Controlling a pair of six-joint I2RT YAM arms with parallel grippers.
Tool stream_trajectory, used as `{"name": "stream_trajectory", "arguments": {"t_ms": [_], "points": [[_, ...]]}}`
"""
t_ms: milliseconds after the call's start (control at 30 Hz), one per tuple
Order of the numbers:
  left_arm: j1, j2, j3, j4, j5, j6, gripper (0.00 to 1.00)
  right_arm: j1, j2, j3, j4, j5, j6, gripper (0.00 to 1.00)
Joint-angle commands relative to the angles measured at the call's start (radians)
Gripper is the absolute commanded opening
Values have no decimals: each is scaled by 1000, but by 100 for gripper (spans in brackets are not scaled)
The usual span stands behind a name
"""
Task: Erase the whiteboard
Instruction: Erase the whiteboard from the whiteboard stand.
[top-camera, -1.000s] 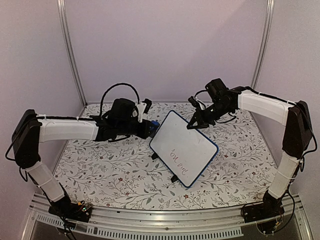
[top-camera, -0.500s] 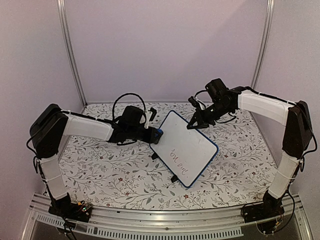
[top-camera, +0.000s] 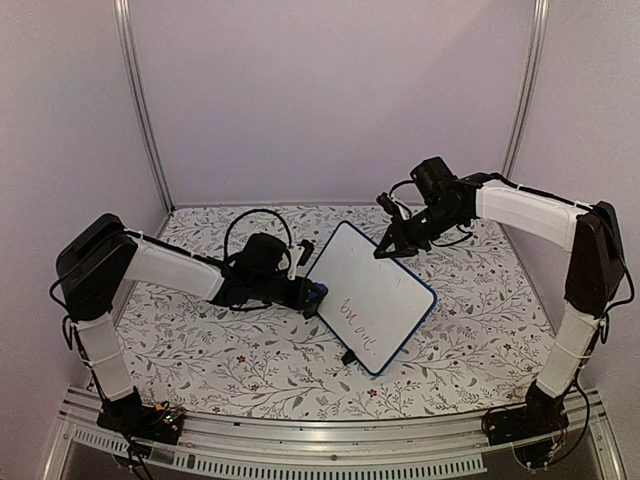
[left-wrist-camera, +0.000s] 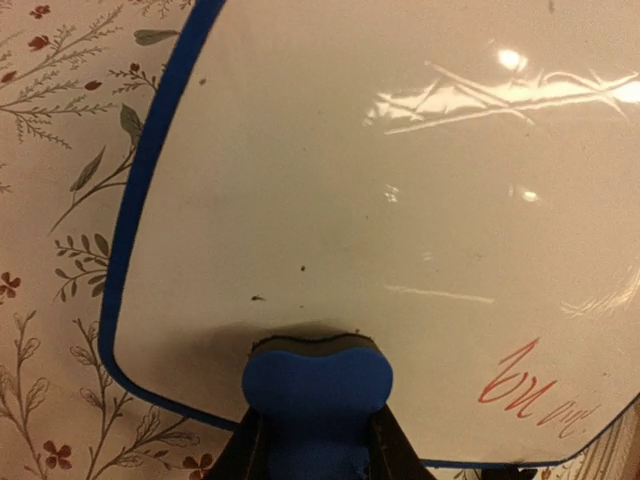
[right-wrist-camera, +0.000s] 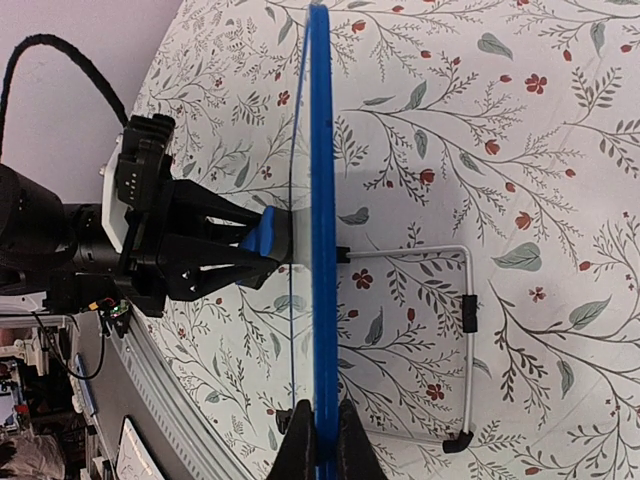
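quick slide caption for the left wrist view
Left gripper holds a blue eraser against the whiteboard, red handwriting unwiped off to the right.

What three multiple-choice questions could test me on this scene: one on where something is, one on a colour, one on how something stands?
1. Where is the blue eraser?
A. lying on the table
B. against the whiteboard, in the left arm's jaws
C. in the right arm's jaws

2. What colour is the writing?
A. red
B. green
C. black

3. How does the whiteboard stand?
A. flat on the table
B. tilted up, top edge clamped in the right arm's jaws
C. hanging on the back wall

Answers:
1 B: the left wrist view shows it gripped and on the board's face.
2 A: the strokes near the lower corner are reddish.
3 B: the right wrist view shows the whiteboard edge-on between shut jaws.
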Motion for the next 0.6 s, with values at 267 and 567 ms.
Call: {"name": "stream_trajectory", "arguments": {"t_ms": [267,567], "points": [[-67,-113,-62,-40,35,18,0,40,29,-36,-99,36,-25,0],[-88,-161,76,-124,41,142,0,40,27,-35,-99,38,-25,0]]}}
